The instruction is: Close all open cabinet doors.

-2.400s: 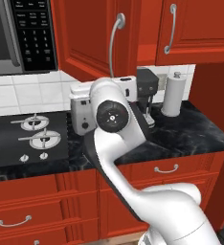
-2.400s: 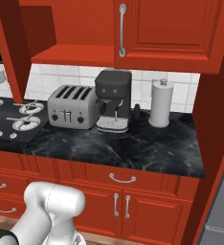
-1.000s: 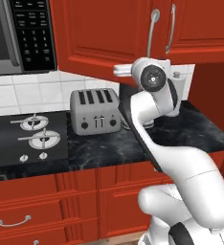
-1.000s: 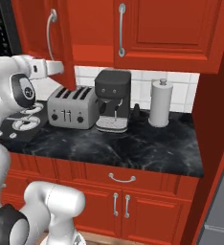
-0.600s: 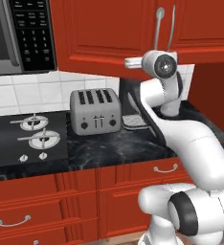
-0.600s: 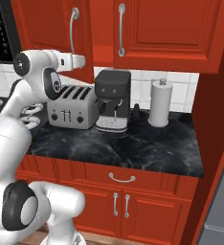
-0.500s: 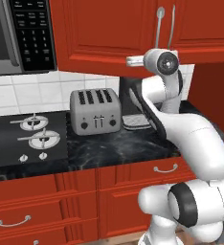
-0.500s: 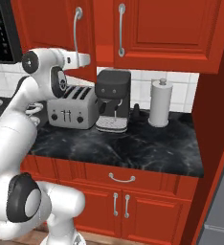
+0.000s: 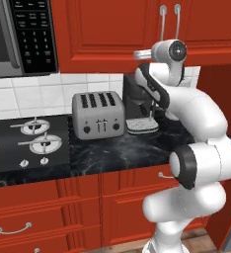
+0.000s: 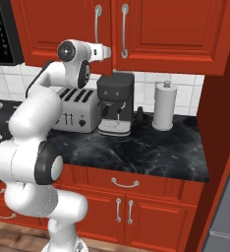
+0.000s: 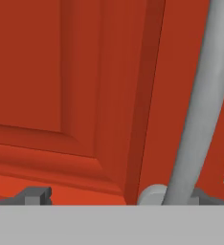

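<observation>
While my arm reaches up across the middle of both base views, the biggest things before me are the upper cabinet doors (image 10: 63, 29), glossy red, running along the top of each frame. In the right base view the left-hand door and the right-hand door (image 10: 181, 29) meet at upper centre, the left-hand one still slightly ajar, and their two silver bar handles (image 10: 98, 22) stand side by side. In the left base view the same pair of handles sits at upper right, just above the arm's wrist.

Lower down, the dark marbled tabletop (image 10: 151, 147) spans the middle of the frames, with red drawer fronts and lower doors beneath it. On it I see a silver toaster (image 9: 97, 114) near centre in the left base view, a black coffee machine (image 10: 115, 101) beside it, and a white paper towel roll (image 10: 164, 106) toward the right of the right base view. A stove (image 9: 26, 143) lies at lower left of the left base view, below a microwave (image 9: 19, 37).

My pincer (image 10: 107, 51) is up against the lower edge of the left-hand door. In the hand view its fingertips (image 11: 35, 195) stand spread wide, released, with the door panel and one handle filling the space ahead of them; nothing is gripped.
</observation>
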Controlling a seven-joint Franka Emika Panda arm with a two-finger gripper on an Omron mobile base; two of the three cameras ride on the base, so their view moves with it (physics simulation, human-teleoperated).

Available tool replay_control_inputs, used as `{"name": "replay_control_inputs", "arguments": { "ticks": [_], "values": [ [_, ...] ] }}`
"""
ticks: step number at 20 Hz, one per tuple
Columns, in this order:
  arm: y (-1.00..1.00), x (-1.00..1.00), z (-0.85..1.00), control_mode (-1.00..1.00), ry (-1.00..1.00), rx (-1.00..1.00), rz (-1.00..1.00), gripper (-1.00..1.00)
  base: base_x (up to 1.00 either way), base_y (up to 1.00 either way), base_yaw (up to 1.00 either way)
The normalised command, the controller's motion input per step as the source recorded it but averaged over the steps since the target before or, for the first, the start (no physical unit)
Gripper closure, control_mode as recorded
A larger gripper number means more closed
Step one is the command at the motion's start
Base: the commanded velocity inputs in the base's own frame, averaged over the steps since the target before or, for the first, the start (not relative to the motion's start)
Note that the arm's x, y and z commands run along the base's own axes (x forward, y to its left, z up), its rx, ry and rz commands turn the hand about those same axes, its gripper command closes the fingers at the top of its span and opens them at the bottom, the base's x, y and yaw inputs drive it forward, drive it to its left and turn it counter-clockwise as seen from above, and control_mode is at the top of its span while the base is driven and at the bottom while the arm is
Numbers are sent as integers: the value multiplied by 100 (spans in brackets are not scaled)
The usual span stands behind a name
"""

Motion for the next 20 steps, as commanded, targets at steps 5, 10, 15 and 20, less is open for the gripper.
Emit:
{"name": "replay_control_inputs", "arguments": {
  "ticks": [5,10,15,20],
  "values": [
    [-20,100,-11,-100,5,0,11,-100,0,0,0],
    [-12,96,-23,-100,1,0,14,-100,0,0,0],
    [-10,86,-35,-100,0,0,13,-100,0,0,0],
    [-11,54,-15,-100,0,0,12,-100,0,0,0]
  ]
}}
